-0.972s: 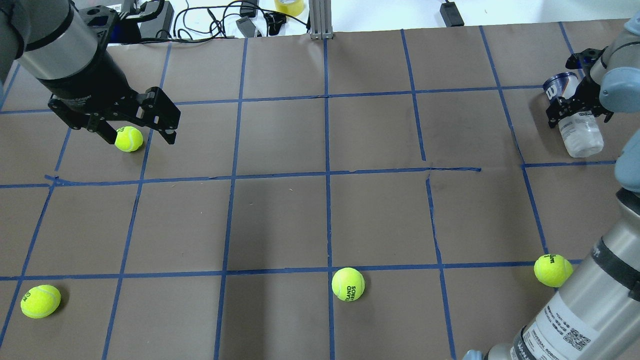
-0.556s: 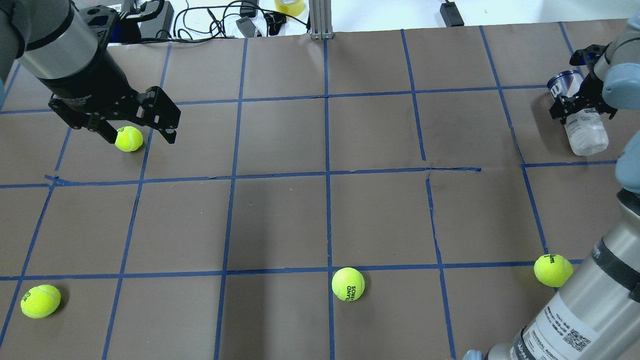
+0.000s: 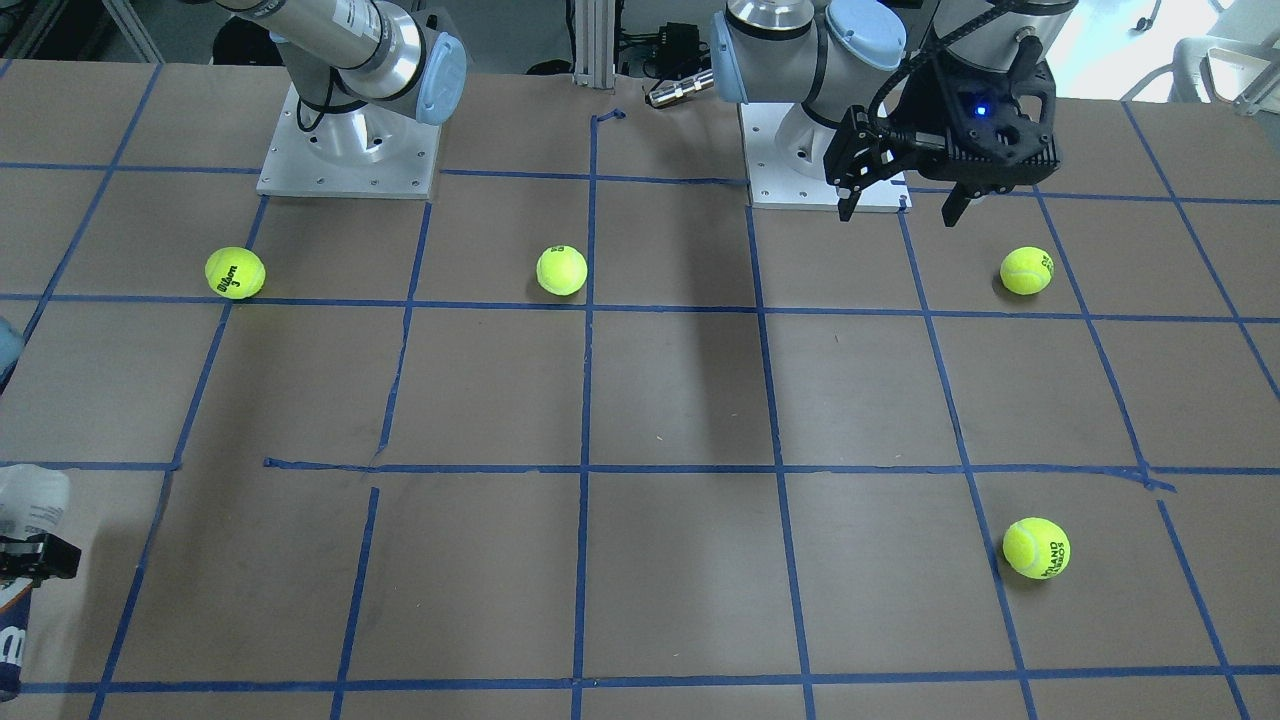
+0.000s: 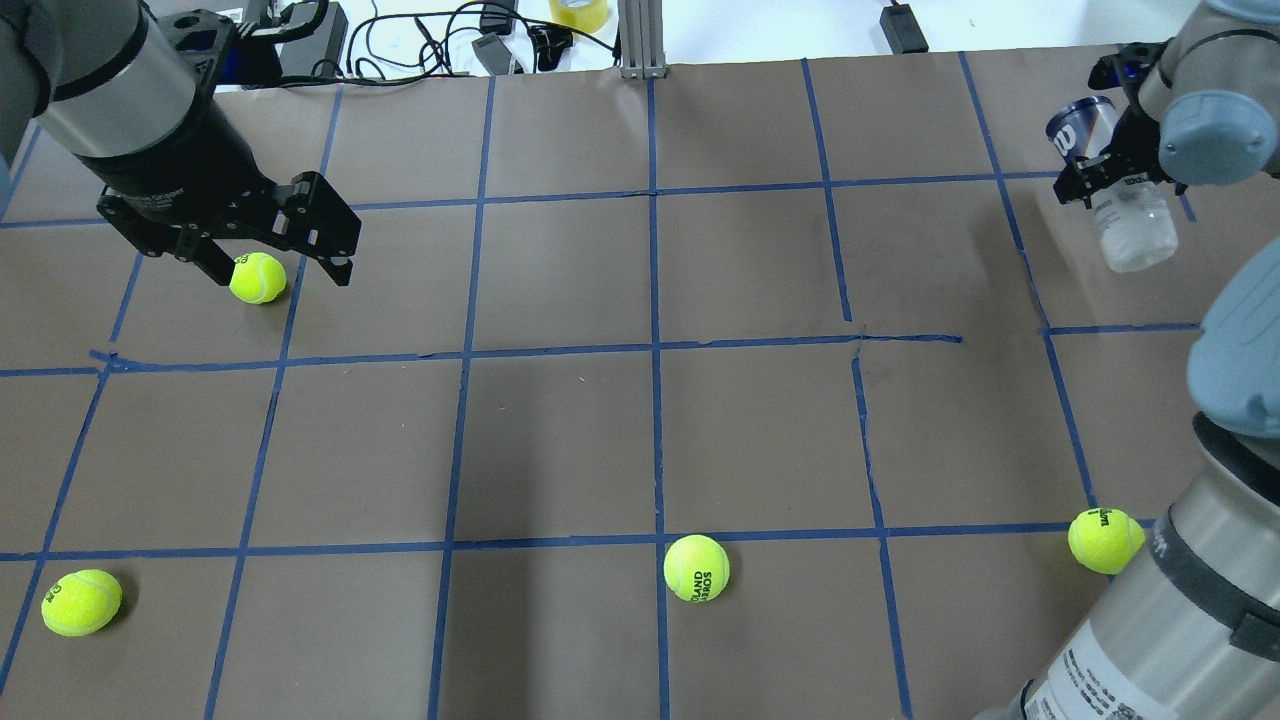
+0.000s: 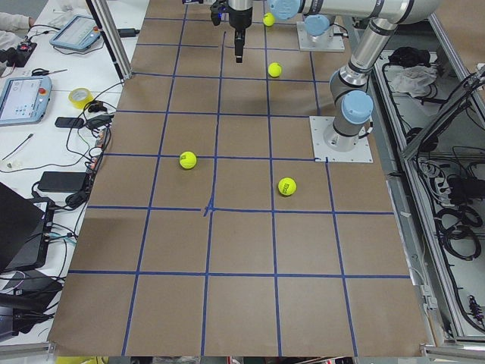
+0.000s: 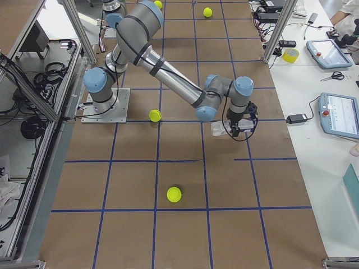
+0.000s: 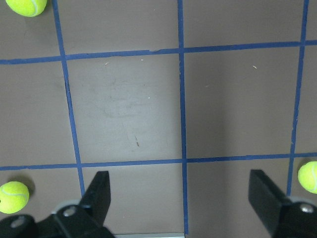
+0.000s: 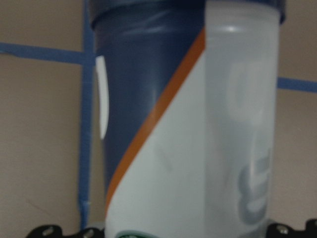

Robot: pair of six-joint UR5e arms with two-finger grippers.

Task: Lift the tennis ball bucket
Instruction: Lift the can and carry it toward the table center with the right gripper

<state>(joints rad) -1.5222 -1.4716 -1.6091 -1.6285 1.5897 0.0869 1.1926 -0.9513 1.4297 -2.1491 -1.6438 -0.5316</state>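
The tennis ball bucket is a slim can with a navy top, a white "W" and a clear lower part. My right gripper is shut on its middle and holds it tilted above the table at the far right. It also shows at the left edge of the front view, in the right side view, and it fills the right wrist view. My left gripper is open and empty, high over bare table near a tennis ball; its fingers stand wide apart.
Three more tennis balls lie at the near left, near middle and near right beside the right arm's base. Cables and a yellow tape roll lie past the far edge, by an aluminium post.
My right gripper has risen with the can, which moved up and away and came off the table. The left arm and the balls have not moved.
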